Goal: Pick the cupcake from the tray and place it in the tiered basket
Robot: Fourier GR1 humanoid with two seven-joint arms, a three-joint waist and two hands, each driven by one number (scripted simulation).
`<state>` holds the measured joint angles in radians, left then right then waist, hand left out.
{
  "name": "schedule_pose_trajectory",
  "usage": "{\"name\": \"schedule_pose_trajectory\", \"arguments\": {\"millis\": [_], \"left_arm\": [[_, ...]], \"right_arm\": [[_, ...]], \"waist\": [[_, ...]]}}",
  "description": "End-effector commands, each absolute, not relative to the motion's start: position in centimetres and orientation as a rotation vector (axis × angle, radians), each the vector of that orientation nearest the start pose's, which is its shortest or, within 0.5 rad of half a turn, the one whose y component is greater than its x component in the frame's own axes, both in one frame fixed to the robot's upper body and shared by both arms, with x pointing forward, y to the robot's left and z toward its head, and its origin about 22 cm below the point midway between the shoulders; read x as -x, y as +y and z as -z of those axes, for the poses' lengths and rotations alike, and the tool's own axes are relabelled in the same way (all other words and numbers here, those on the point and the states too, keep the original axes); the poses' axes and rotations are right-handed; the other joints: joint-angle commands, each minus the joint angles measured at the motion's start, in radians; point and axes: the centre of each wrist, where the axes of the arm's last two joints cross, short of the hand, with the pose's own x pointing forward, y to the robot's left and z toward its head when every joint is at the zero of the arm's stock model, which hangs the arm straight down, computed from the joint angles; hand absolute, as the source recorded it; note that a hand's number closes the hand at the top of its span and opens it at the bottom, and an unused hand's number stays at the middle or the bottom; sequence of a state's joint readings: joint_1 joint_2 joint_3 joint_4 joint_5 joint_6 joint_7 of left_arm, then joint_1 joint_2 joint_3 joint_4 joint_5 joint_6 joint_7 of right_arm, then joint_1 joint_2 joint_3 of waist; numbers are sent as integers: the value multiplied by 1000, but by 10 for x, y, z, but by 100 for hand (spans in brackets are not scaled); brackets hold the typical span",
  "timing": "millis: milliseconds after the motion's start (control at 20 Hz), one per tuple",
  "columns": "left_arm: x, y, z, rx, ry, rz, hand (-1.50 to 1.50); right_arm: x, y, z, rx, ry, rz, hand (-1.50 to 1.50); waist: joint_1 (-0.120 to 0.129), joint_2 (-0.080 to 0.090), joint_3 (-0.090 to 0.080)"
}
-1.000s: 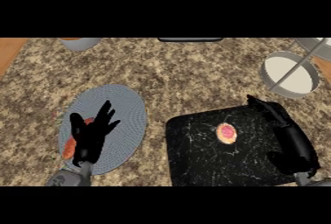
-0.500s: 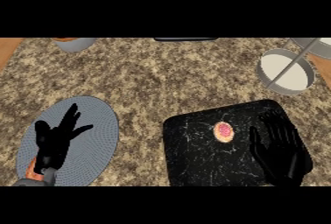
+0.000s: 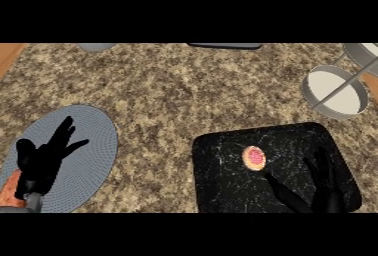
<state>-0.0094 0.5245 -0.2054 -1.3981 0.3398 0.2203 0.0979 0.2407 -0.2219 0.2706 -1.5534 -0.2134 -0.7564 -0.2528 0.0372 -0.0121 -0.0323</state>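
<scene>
A small cupcake with pink top and tan rim sits near the middle of the black marbled tray at the lower right. My right hand lies low over the tray's right part, fingers straight and spread, thumb pointing toward the cupcake but apart from it. The tiered basket, grey-rimmed with a pale floor and a slanted grey post, stands at the upper right. At the lower left my left hand rests open, fingers up, over a round blue-grey plate.
An orange object peeks out at the left edge beside the left forearm. A grey bowl rim and a dark flat item sit along the counter's far edge. Speckled counter lies between plate and tray.
My right hand has sunk toward the lower edge, its fingers spread wider and its thumb stretched toward the cupcake. The left hand moved left. The cupcake stayed put.
</scene>
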Motion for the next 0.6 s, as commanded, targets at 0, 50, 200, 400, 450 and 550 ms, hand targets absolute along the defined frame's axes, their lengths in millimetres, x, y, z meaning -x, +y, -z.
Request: {"name": "schedule_pose_trajectory", "arguments": {"millis": [0, 50, 200, 400, 450, 550], "left_arm": [[-226, 329, 16, -255, -1209, 96, 0], [-227, 335, 13, -277, -1212, 85, 0], [-219, 345, 18, -261, -1200, 90, 0], [-224, 350, 15, -278, -1208, 89, 0], [-227, 341, 14, -275, -1202, 97, 0], [-222, 360, 13, -282, -1209, 69, 0]], "right_arm": [[-148, -243, 55, 555, -1223, 161, -150], [-143, -250, 51, 530, -1191, 103, -150], [-165, -255, 19, 473, -1167, 15, -150], [-196, -256, -43, 472, -1130, 10, -150], [-197, -251, -57, 471, -1120, -7, -150], [-201, -246, -75, 434, -1047, -20, -150]], "waist": [[4, 22, 21], [-1, 20, 21], [4, 18, 23], [-15, 15, 25], [-20, 13, 25], [-21, 12, 27]]}}
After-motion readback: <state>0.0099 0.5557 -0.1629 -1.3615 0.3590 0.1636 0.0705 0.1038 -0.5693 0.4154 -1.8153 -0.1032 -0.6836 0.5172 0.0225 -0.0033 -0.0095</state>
